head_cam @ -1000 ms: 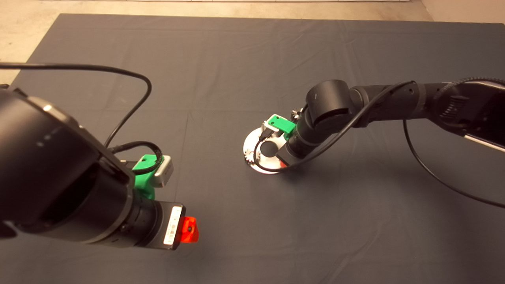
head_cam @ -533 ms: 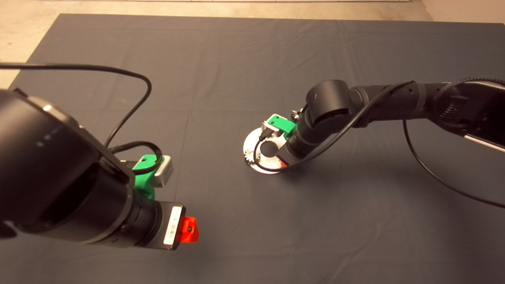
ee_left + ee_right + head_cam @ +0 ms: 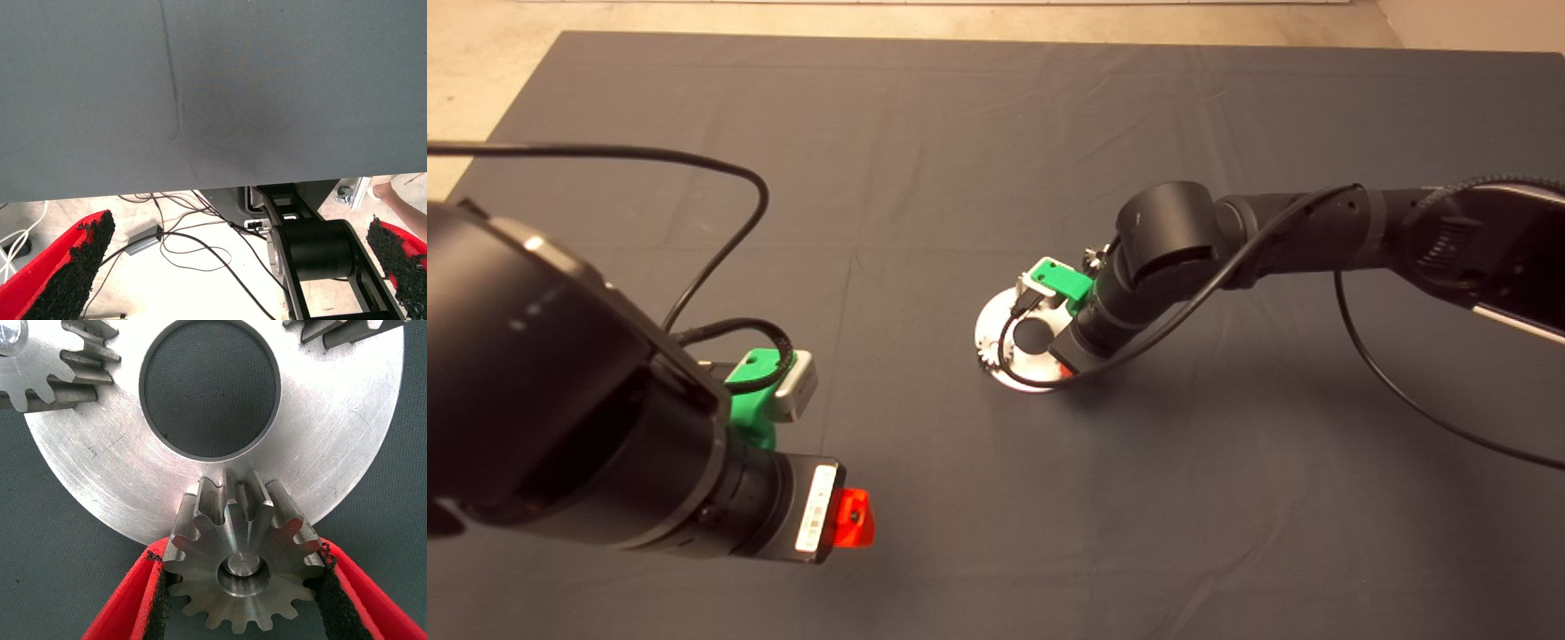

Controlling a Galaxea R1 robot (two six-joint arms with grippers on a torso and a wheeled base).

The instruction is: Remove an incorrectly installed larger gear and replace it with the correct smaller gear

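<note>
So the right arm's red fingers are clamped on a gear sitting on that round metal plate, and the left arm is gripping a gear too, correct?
Not quite. The left gripper holds nothing: the left wrist view shows its fingers spread apart over the mat's edge. The rest holds: in the right wrist view the right gripper clamps the larger gear at the round plate's rim.

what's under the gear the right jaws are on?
The gear in the right gripper sits over the edge of a round silver plate, a pin end showing in its bore. Part overhangs the dark mat. The plate surface directly beneath is covered.
</note>
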